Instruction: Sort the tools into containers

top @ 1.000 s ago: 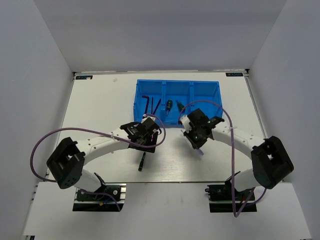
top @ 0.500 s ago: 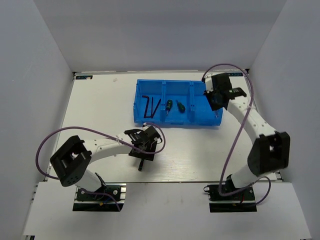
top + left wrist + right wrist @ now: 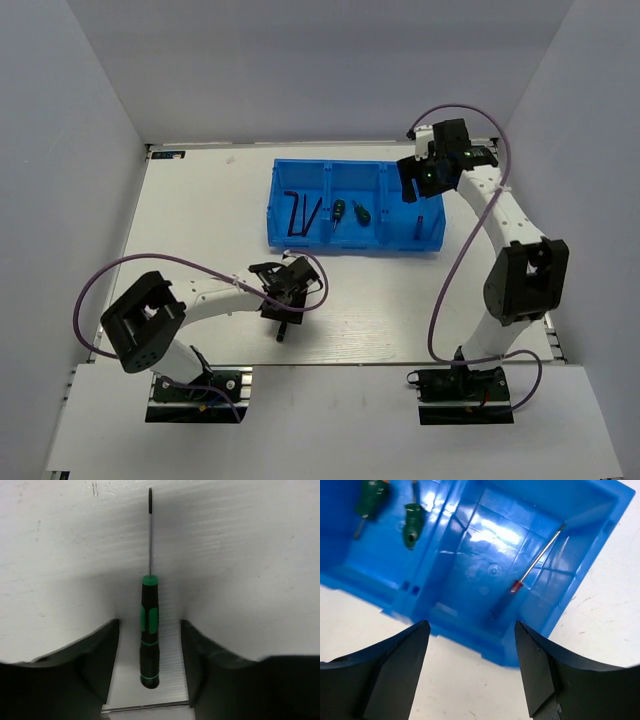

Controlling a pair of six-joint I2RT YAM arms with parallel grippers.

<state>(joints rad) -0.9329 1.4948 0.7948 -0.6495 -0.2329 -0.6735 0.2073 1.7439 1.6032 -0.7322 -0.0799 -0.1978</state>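
A slim dark screwdriver with green bands (image 3: 150, 630) lies on the white table, its tip pointing away. My left gripper (image 3: 149, 625) straddles the handle, open, with a gap on both sides. In the top view its end (image 3: 281, 330) sticks out below the left gripper (image 3: 287, 295). My right gripper (image 3: 470, 630) hangs open and empty above the right end of the blue bin (image 3: 470, 635). A blue-red slim screwdriver (image 3: 520, 582) lies in the right compartment. Two stubby green screwdrivers (image 3: 413, 522) lie in the middle one, and hex keys (image 3: 297, 212) in the left one.
The blue bin (image 3: 350, 243) sits at the back centre of the table. Purple cables loop from both arms, one (image 3: 465, 250) down the right side. Grey walls enclose the table on three sides.
My right arm swung from the table's middle to over the right compartment and opened; the blue-red screwdriver now lies there. My left gripper settled around the dark screwdriver and narrowed its jaws.
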